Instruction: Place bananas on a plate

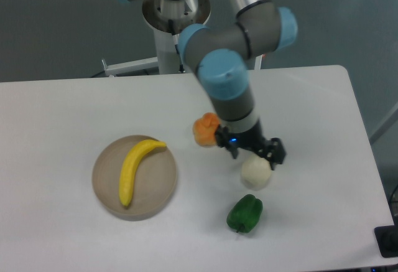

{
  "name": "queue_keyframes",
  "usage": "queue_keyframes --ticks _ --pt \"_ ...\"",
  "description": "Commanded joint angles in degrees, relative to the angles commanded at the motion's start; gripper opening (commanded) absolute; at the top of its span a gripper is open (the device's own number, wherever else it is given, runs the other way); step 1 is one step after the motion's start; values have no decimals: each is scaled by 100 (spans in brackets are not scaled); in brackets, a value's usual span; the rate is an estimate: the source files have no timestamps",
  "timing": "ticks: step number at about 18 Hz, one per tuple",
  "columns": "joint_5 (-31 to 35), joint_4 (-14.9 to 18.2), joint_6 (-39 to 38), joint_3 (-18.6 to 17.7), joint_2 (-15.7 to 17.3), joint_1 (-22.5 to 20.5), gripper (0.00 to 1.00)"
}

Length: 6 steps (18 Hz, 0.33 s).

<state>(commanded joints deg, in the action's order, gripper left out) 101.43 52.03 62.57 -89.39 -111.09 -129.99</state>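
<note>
A bright-yellow banana (134,168) lies curved across the round beige plate (160,196) at the table's left, with nothing touching it. My gripper (252,152) hangs well to the right of the plate, just above a white pear-shaped fruit (255,173) and beside an orange fruit (204,129). Its two dark fingers stand apart with nothing between them, so it is open.
A green pepper (245,213) sits near the front edge, below the white fruit. The arm's base column (173,10) rises behind the table at the back centre. The table's right edge is far to the right of the gripper.
</note>
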Motion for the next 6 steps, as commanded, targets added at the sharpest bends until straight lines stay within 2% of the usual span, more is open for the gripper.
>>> queue_keyframes --ticks 6 --pt "-9 -18 80 79 0 18 100"
